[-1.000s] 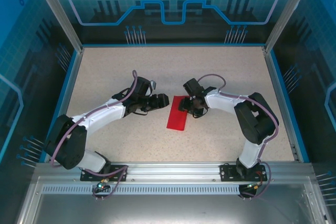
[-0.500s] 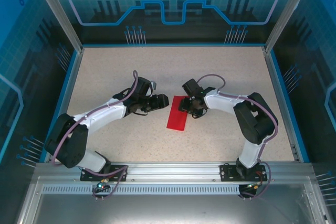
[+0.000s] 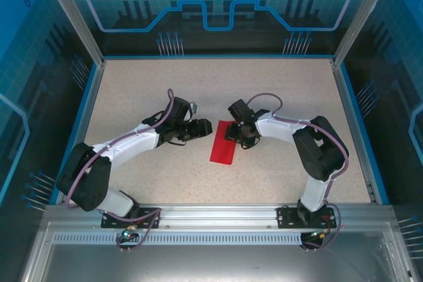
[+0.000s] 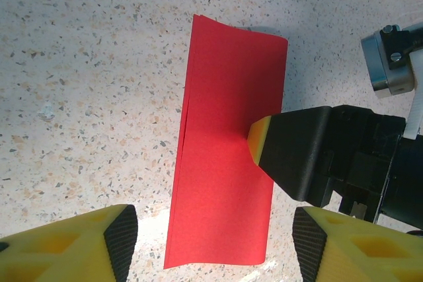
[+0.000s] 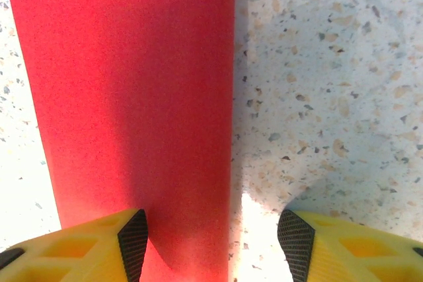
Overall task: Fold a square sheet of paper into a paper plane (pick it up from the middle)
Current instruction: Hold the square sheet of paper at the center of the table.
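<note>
Two pincers, both spread apart, at the square sheet of paper (image 3: 223,142): folded into a narrow two-layer rectangle, flat on the speckled table (image 3: 277,90) between the arms, with blue patterned walls (image 3: 218,4) around. Left gripper (image 4: 211,246) wide, just beside the paper. Right gripper (image 5: 210,242) with one finger (image 4: 291,153) down on the red edge, the other over bare table. Paper unmoved since a second ago; right elbow slightly further in.

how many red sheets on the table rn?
1. A single red sheet, folded into a rectangle, lies on the table between the left claw and the right claw. Another could hide beneath it.
</note>
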